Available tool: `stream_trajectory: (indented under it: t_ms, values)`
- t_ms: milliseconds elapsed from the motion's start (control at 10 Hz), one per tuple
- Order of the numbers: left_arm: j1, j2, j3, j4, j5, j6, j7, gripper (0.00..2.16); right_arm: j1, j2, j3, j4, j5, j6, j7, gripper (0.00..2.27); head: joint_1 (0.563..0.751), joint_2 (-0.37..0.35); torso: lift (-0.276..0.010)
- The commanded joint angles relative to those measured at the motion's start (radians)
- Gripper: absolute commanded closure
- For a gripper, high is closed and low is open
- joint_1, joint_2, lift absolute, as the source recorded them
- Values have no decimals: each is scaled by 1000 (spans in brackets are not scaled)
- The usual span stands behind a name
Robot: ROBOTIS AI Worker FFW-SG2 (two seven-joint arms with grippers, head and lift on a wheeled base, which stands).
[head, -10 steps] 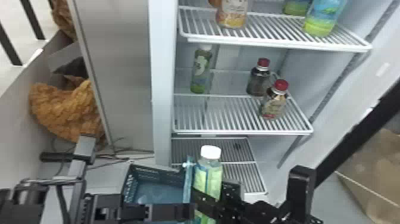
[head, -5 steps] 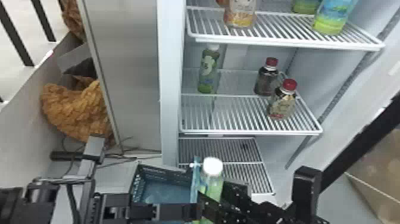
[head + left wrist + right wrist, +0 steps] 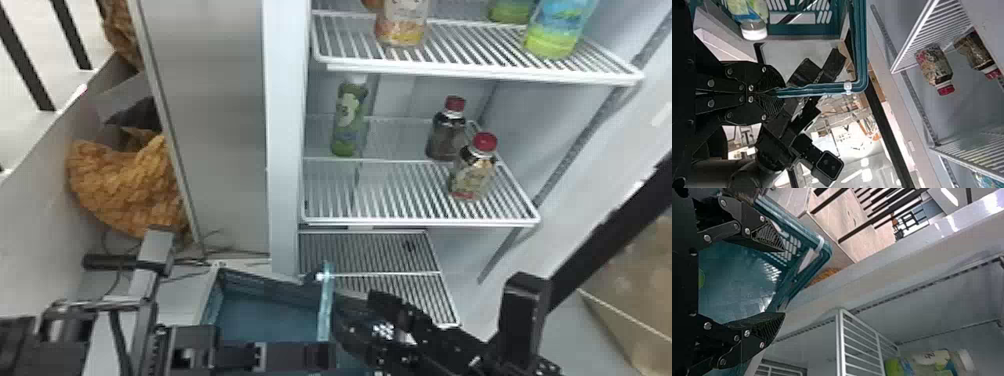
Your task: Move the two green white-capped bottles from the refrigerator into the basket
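Down toward the basket since half a second ago has gone the white-capped bottle point(image 3: 754, 28) that our right gripper point(image 3: 352, 322) had beside the rim; we take it for the one our left wrist view gives at the basket's slotted wall, cap up, apart from our fingers. Nearest us, our left gripper point(image 3: 327, 356) comes in from the left with its jaws together on the rim of the teal basket point(image 3: 326, 300). Our right gripper comes in from the right, over the basket's interior, jaws wide apart with nothing clamped between them. Beyond the basket, inside the refrigerator point(image 3: 284, 150), we see the bottom rack point(image 3: 370, 251), then the middle shelf point(image 3: 420, 222) above it. On the right of that shelf, toward us, stands a red-capped bottle point(image 3: 472, 175); just behind it and to its left is a second red-capped bottle point(image 3: 445, 137). Farther back at the left of the same shelf, our green white-capped bottle point(image 3: 348, 120) stands upright. Higher up, the top shelf point(image 3: 480, 71) bears an orange-labelled bottle point(image 3: 402, 25) on the left, a blue-and-green bottle point(image 3: 559, 30) on the right, and a green bottle point(image 3: 510, 11) behind, between those two.
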Motion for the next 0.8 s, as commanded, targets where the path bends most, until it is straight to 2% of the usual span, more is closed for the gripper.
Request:
stream_trajectory:
  t_ms: [0, 300, 700]
  values:
    - [-2, 0, 0, 2, -2, -1, 0, 1161, 0, 5, -16, -15, 37, -27, -1, 527, 695, -155, -263]
    - [-2, 0, 0, 2, -2, 2, 0, 1161, -7, 14, -62, -69, 136, -76, -12, 527, 695, -208, -263]
    - [-2, 0, -2, 0, 0, 2, 0, 1161, -91, 26, -84, 20, 148, -233, -55, 509, 695, -260, -263]
